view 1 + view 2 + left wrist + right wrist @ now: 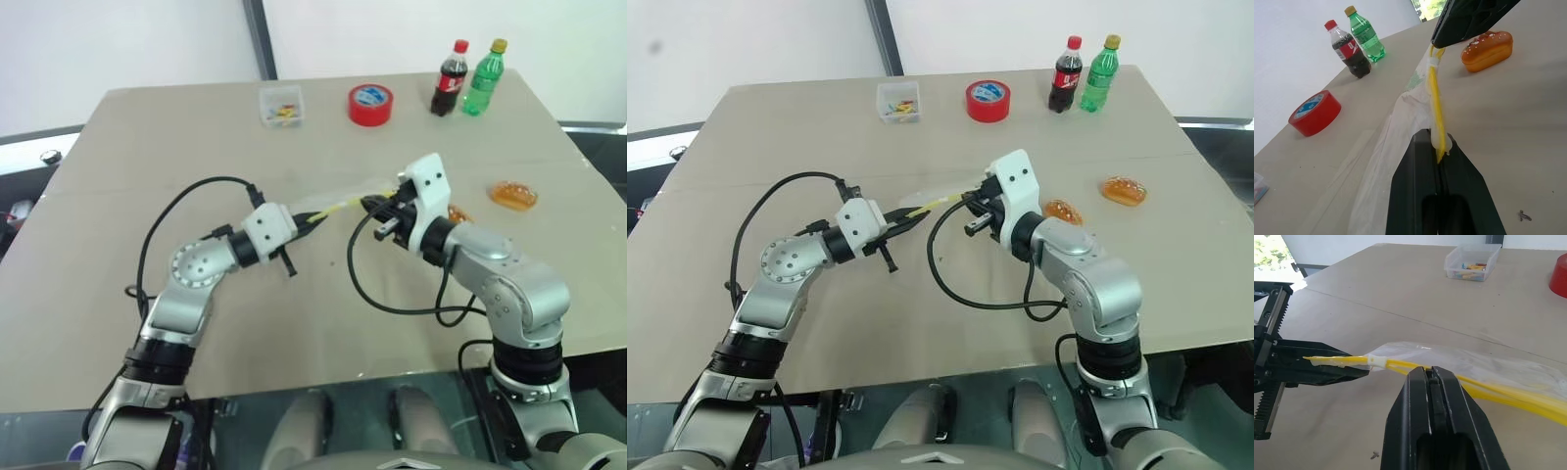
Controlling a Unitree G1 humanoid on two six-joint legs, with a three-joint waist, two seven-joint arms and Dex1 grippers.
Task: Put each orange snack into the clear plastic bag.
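The left gripper [312, 220] pinches one end and the right gripper [375, 205] a middle part of the yellow seal strip of the clear plastic bag [1474, 363], holding it stretched between them above the table [118, 294]; nothing orange shows inside it. Two orange snacks lie beyond the right arm: one [1063, 211] close behind it, partly hidden in the left eye view, one [513, 194] farther out. A small clear box [282, 106] holds yellow-orange bits. One red tape roll [370, 104] and two bottles [468, 78] stand at the far edge.

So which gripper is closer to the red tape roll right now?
Right. The right gripper holds the clear plastic bag just below the red tape roll; the left gripper sits farther left.
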